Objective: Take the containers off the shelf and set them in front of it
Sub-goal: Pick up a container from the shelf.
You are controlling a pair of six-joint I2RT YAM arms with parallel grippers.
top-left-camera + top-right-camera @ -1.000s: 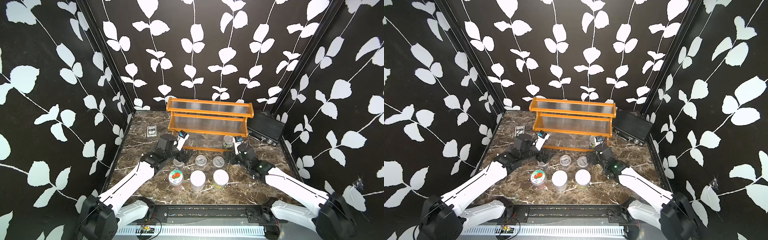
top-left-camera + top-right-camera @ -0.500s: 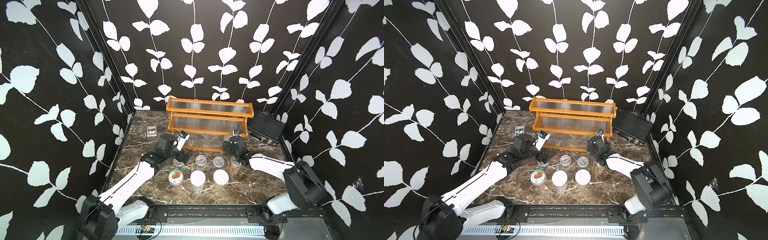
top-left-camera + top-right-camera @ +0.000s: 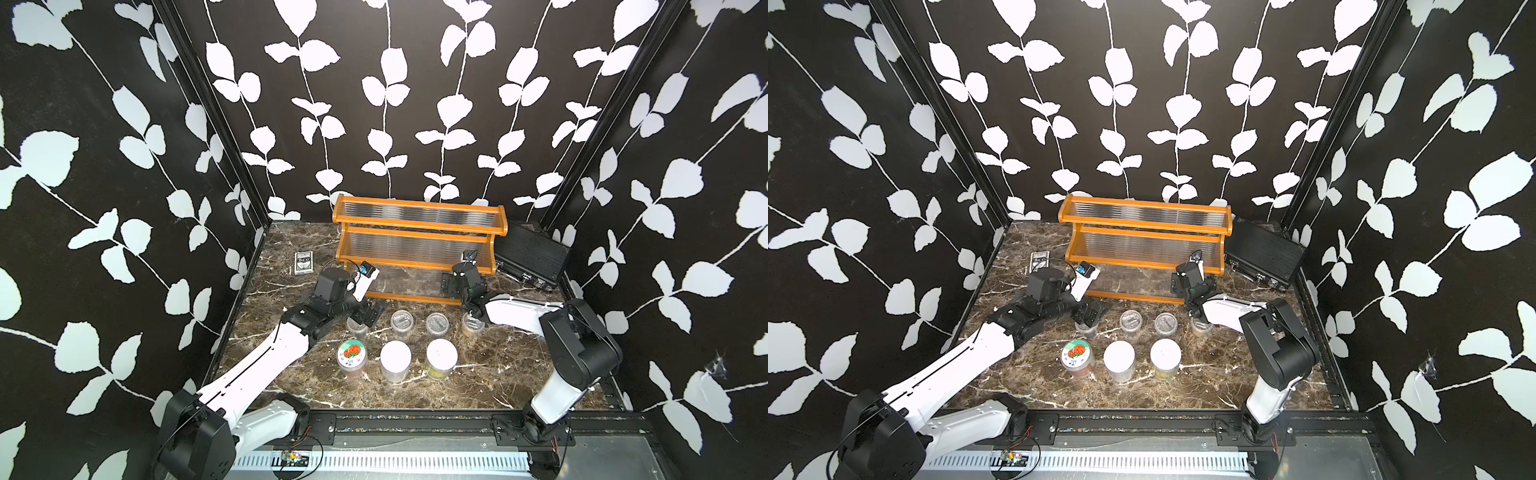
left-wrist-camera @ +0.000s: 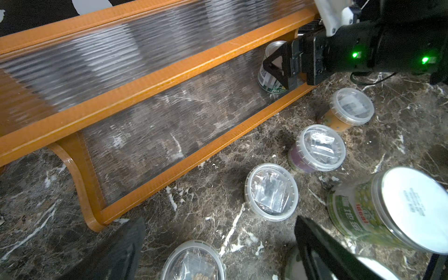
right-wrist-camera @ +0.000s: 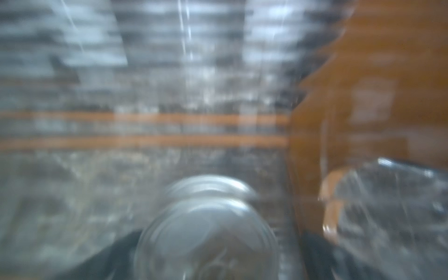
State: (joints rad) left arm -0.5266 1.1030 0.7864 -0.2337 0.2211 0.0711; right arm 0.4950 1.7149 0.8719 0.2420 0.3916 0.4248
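Tin (image 4: 268,77) on the shelf's (image 4: 169,77) lowest tier between right gripper's (image 5: 218,261) spread jaws; left gripper's (image 3: 366,317) also spread.

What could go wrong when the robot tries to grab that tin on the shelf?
1. The right gripper stands open around the tin, close beside the shelf end post; closing off-centre might tip the tin or nudge the shelf.
2. The right arm passes just over the rightmost clear cup; pulling back could knock it over.

"BCG" is printed on the flat card box (image 3: 303,263), left of centre in a top view. In the left wrist view, the white-lidded jar (image 4: 358,215) has a green label with red "ideal", and the tin (image 4: 269,86) shows a barcode too small to read.
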